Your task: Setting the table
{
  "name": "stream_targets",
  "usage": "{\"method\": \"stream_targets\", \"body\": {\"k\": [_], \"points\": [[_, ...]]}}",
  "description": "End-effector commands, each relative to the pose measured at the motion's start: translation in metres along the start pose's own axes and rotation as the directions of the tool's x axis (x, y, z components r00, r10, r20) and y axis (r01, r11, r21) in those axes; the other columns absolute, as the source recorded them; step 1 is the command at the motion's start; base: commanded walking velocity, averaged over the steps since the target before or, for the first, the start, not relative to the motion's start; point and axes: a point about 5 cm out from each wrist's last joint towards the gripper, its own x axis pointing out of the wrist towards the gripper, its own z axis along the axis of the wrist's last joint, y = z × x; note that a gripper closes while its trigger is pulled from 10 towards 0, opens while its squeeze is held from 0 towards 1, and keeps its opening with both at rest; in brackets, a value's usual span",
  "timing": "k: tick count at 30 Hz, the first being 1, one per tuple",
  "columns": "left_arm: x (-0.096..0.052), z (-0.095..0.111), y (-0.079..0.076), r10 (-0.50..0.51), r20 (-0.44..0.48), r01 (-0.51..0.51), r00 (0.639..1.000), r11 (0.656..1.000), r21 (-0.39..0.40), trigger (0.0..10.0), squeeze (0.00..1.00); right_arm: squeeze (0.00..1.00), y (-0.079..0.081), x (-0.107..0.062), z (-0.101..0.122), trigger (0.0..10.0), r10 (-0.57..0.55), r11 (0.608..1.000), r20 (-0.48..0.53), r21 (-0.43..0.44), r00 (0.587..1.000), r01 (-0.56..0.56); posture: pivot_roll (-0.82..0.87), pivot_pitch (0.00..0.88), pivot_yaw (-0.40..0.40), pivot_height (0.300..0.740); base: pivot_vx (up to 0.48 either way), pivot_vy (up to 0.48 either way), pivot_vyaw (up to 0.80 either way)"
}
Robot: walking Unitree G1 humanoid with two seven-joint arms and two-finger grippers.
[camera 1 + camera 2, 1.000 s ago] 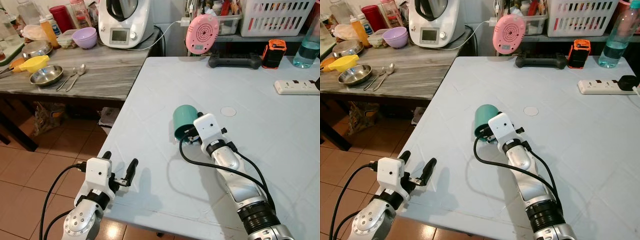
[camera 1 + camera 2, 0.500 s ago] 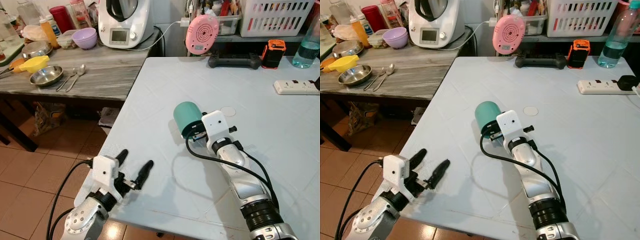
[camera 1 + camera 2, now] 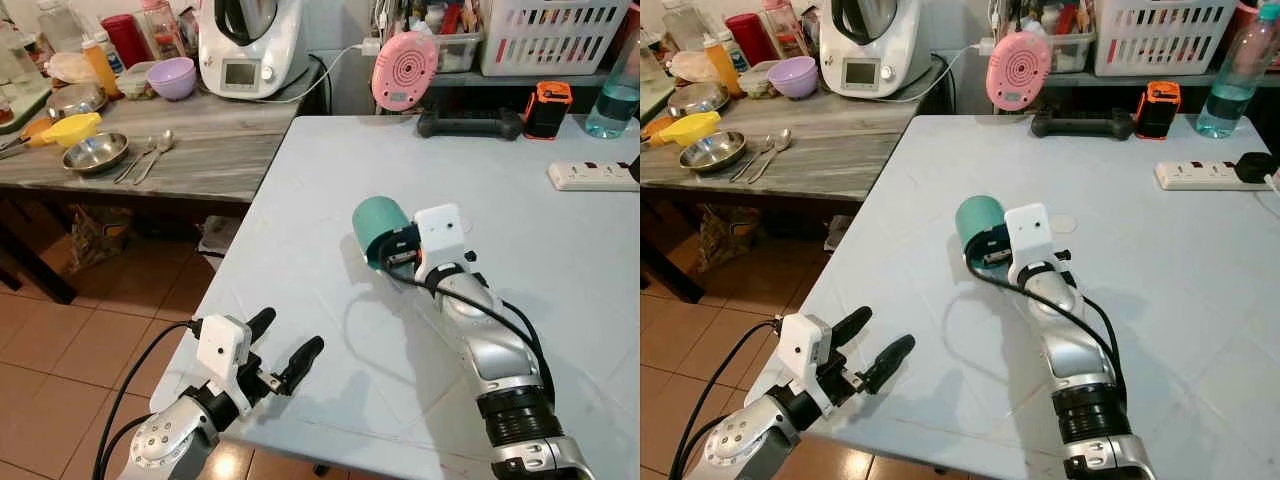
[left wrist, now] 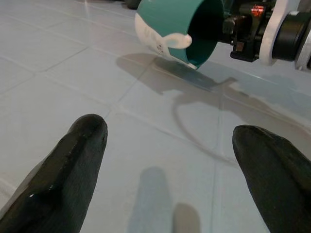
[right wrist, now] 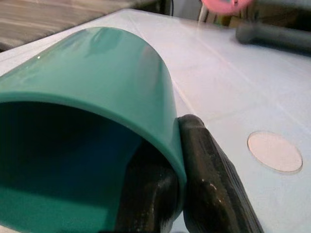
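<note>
Teal cup (image 3: pixel 378 222) hangs tipped on its side above the pale table (image 3: pixel 560 250), its rim pinched by the right claw (image 3: pixel 398 252). Left claw (image 3: pixel 282 345) idles spread apart near the table's edge. Next comes righting the cup and setting it down.

You are looking at two arms cased in brushed silver metal, each ending in a white boxy wrist housing. Behind the right gripper (image 3: pixel 392 253) a black ribbed collar is ringing the forearm, and black cables are looping along it toward the wrist. The left gripper (image 3: pixel 277 349) is showing two long, rounded matte-black fingers (image 4: pixel 73 160), with a black cable trailing back from its housing.
</note>
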Motion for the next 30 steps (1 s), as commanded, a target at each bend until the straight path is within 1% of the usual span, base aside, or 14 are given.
{"method": "stream_targets", "body": {"k": [1,4,7,10,13,16,17,18,20,21,22,25,28,30], "points": [[0.000,0.003,-0.001,-0.003,-0.007,0.003,1.000,1.000,0.019,10.0,0.00,0.00,0.003,-0.002,-0.013,0.0,0.012,0.999,-0.112,0.046,0.994,-0.007,-0.17,0.045,0.111,0.740,0.000,0.000,0.00],[0.001,0.003,-0.002,-0.004,-0.011,0.004,1.000,1.000,0.017,10.0,0.00,0.00,0.006,-0.007,-0.011,0.0,0.026,0.997,-0.195,0.077,0.980,-0.011,-0.18,0.043,0.104,0.740,0.000,0.000,0.00],[0.003,0.004,-0.001,-0.003,-0.019,0.004,1.000,1.000,0.026,10.0,0.00,0.00,0.013,-0.014,0.000,0.0,0.107,0.960,-0.277,0.279,0.955,-0.027,-0.19,0.041,0.100,0.740,0.000,0.000,0.00],[0.004,0.004,-0.001,-0.004,-0.022,0.005,1.000,1.000,0.027,10.0,0.00,0.00,0.012,-0.015,0.008,0.0,0.115,0.946,-0.317,0.325,0.942,-0.006,-0.19,0.040,0.100,0.740,0.000,0.000,0.00],[0.004,0.004,-0.001,-0.007,-0.028,0.007,1.000,1.000,0.025,10.0,0.00,0.00,0.014,-0.016,0.012,0.0,0.156,0.905,-0.370,0.424,0.916,0.017,-0.20,0.039,0.099,0.740,0.000,0.000,0.00],[0.005,0.002,0.000,-0.005,-0.039,0.006,0.999,1.000,0.027,10.0,0.00,0.00,0.021,-0.018,0.031,0.0,0.296,0.784,-0.388,0.620,0.873,0.010,-0.20,0.037,0.099,0.740,0.000,0.000,0.00],[0.005,0.002,0.000,-0.005,-0.039,0.006,0.999,1.000,0.027,10.0,0.00,0.00,0.021,-0.018,0.031,0.0,0.296,0.784,-0.388,0.620,0.873,0.010,-0.20,0.037,0.099,0.740,0.000,0.000,0.00],[0.004,0.001,0.001,-0.005,-0.047,0.006,0.999,1.000,0.029,10.0,0.00,0.00,0.025,-0.018,0.039,2.8,0.367,0.696,-0.370,0.718,0.854,0.012,-0.20,0.033,0.098,0.740,0.000,0.000,0.00],[0.004,0.000,0.002,-0.004,-0.052,0.006,0.999,1.000,0.028,10.0,0.00,0.00,0.026,-0.018,0.047,3.2,0.390,0.654,-0.350,0.757,0.852,0.011,-0.20,0.032,0.100,0.740,0.000,0.000,0.00],[0.004,-0.001,0.003,-0.003,-0.055,0.004,0.998,1.000,0.027,10.0,0.00,0.00,0.026,-0.019,0.051,1.8,0.383,0.660,-0.355,0.751,0.853,0.017,-0.20,0.033,0.099,0.740,0.000,0.000,0.00],[0.004,-0.003,0.003,-0.003,-0.058,0.004,0.998,1.000,0.025,10.0,0.00,0.00,0.026,-0.019,0.054,1.8,0.382,0.659,-0.359,0.752,0.851,0.022,-0.20,0.033,0.099,0.740,0.000,0.000,0.00],[0.003,-0.006,0.005,0.000,-0.069,0.001,0.998,1.000,0.023,10.0,0.00,0.00,0.028,-0.018,0.063,10.0,0.377,0.644,-0.364,0.764,0.852,0.041,-0.20,0.031,0.100,0.740,0.000,0.000,0.00],[0.003,-0.010,0.005,0.002,-0.075,0.000,0.997,1.000,0.023,10.0,0.00,0.00,0.031,-0.015,0.072,10.0,0.402,0.614,-0.302,0.789,0.864,-0.009,-0.20,0.034,0.103,0.740,0.000,0.000,0.00],[0.003,-0.012,0.006,0.004,-0.080,-0.002,0.997,1.000,0.021,10.0,0.00,0.00,0.029,-0.013,0.077,10.0,0.388,0.642,-0.303,0.767,0.870,-0.019,-0.20,0.034,0.104,0.740,0.000,0.000,0.00]]}}
